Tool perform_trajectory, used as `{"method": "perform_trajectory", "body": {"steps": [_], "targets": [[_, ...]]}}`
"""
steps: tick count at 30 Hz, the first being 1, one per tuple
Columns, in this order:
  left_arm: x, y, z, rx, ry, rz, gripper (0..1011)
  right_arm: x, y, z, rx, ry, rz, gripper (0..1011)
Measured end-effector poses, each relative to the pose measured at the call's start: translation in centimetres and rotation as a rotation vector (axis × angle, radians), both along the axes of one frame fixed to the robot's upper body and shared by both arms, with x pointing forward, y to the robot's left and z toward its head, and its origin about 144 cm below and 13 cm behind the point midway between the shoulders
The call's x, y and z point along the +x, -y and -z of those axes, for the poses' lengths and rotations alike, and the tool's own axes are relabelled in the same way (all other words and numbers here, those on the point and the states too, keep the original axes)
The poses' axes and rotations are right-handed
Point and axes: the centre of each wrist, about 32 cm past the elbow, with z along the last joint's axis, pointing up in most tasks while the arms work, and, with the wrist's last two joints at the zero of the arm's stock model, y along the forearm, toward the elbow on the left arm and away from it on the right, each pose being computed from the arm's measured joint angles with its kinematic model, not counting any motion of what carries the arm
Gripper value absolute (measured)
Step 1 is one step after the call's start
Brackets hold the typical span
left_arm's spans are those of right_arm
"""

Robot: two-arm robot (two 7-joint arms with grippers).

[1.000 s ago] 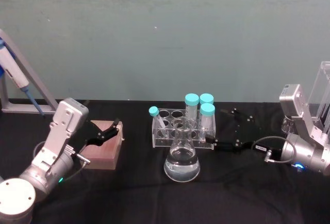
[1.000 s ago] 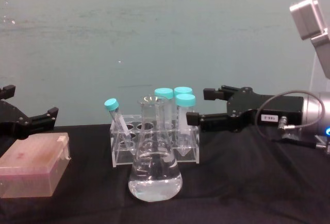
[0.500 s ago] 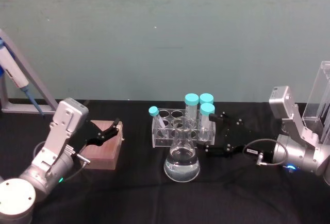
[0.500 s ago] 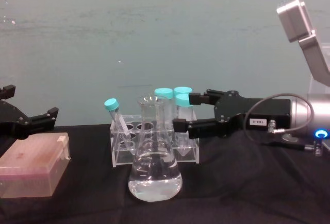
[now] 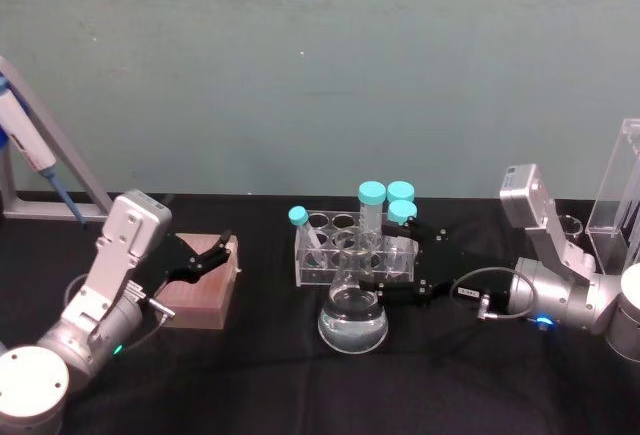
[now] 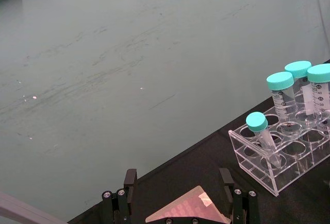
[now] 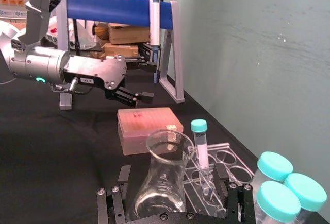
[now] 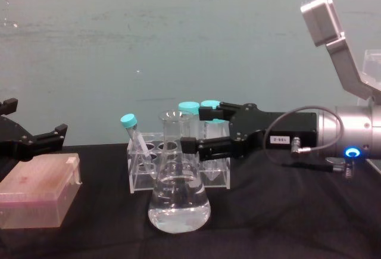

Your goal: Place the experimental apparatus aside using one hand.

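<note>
A conical glass flask (image 5: pixel 352 317) with clear liquid stands on the black table in front of a clear tube rack (image 5: pixel 318 267). My right gripper (image 5: pixel 388 261) reaches in from the right at neck height. It is open, with its fingertips just right of the flask's (image 7: pixel 159 183) neck. The chest view has the right gripper (image 8: pixel 199 129) beside the flask (image 8: pixel 178 202); in the right wrist view the right gripper (image 7: pixel 172 176) has gaps between its fingers and the glass. A tall acrylic stand (image 5: pixel 622 177) rises at the far right. My left gripper (image 5: pixel 206 255) rests open above a pink box.
The rack (image 8: pixel 143 172) holds teal-capped tubes (image 8: pixel 189 109), one of them leaning (image 8: pixel 136 135). A pink tip box (image 5: pixel 200 283) lies on the left under the left gripper (image 6: pixel 178 180). A pipette on a grey stand (image 5: pixel 40 160) is at the far left. Black table in front is free.
My right gripper has moved left across the table, from right of the rack to the flask, and its open fingers are now just right of the flask's neck. The left arm has not moved.
</note>
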Motion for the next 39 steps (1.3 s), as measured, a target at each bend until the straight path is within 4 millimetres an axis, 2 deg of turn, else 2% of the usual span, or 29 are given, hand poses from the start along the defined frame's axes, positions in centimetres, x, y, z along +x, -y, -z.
{"method": "perform_trajectory", "body": {"steps": [15, 39], "targets": [[0.0, 0.0, 0.0, 0.000, 0.000, 0.000, 1000, 0.3, -1.6, 0.0, 0.030, -0.012, -0.025, 1003], [0.0, 0.0, 0.0, 0.000, 0.000, 0.000, 1000, 1.0, -2.7, 0.1, 0.047, -0.022, -0.018, 1003]]}}
